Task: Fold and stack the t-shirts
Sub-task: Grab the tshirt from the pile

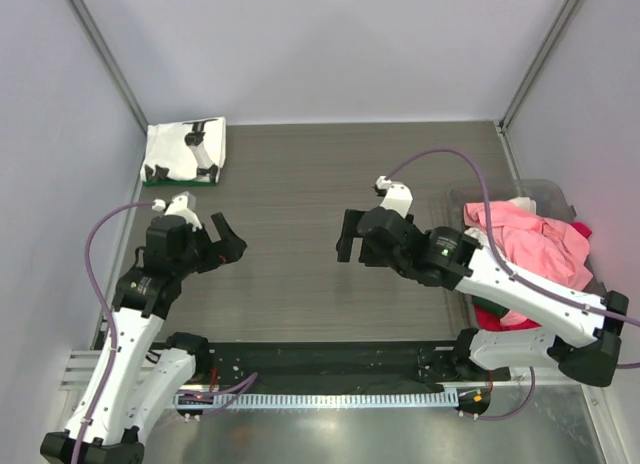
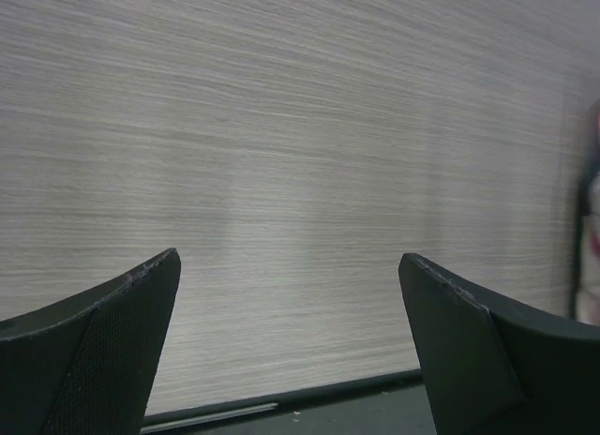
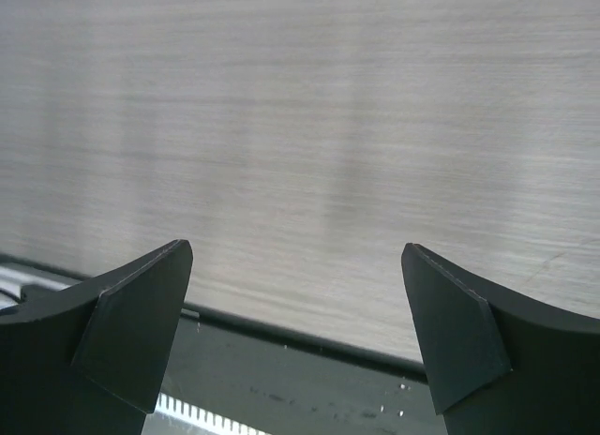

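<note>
A folded white t-shirt with black print lies at the table's far left corner, with a dark green edge showing under it. A salmon-pink t-shirt is heaped in the bin at the right, with red/magenta cloth under it. My left gripper hovers open over bare table at the left, nothing between its fingers. My right gripper is open over the middle of the table, left of the bin, and also holds nothing.
A clear plastic bin stands at the table's right edge. A dark strip runs along the near edge by the arm bases. Grey walls close in the table at the back and both sides.
</note>
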`<move>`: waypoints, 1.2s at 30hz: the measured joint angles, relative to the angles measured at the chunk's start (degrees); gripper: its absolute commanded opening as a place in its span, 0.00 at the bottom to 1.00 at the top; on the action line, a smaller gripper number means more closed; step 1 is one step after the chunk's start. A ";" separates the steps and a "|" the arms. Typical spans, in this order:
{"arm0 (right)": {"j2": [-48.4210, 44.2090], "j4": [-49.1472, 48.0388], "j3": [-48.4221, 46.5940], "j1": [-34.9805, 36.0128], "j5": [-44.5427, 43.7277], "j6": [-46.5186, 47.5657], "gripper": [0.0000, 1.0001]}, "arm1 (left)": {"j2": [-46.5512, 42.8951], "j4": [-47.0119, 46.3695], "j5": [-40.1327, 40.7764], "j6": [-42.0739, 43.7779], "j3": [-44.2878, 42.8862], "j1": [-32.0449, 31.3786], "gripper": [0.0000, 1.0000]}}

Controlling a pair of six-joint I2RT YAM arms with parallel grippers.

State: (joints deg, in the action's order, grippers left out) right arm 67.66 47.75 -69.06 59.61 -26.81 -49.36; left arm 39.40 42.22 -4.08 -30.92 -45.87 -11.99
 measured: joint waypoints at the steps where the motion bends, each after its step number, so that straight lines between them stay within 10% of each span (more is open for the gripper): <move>1: -1.09 0.00 0.20 0.02 -1.11 0.00 1.00 | -0.20 0.00 -0.35 -1.22 0.00 0.00 1.00; 9: -14.99 4.90 1.11 -2.97 -14.53 -2.89 1.00 | -8.72 -7.34 -8.02 -7.85 1.84 -0.33 1.00; 15: -15.61 13.99 -0.17 -21.09 -20.94 -2.03 1.00 | -6.54 -4.74 -4.85 -7.15 1.55 -0.44 1.00; 29: -1.40 11.28 5.95 -73.26 -4.92 11.06 1.00 | -4.26 4.94 5.60 -6.10 -0.50 -0.76 1.00; 36: 1.25 6.62 8.76 -80.89 0.66 13.68 0.82 | -2.99 5.20 5.60 -6.10 -0.50 -1.51 1.00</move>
State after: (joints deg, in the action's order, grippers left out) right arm 68.90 54.37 -60.29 -21.28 -26.15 -35.68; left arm 36.40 47.42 1.52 -37.01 -46.37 -13.50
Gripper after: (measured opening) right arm 0.912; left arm 0.996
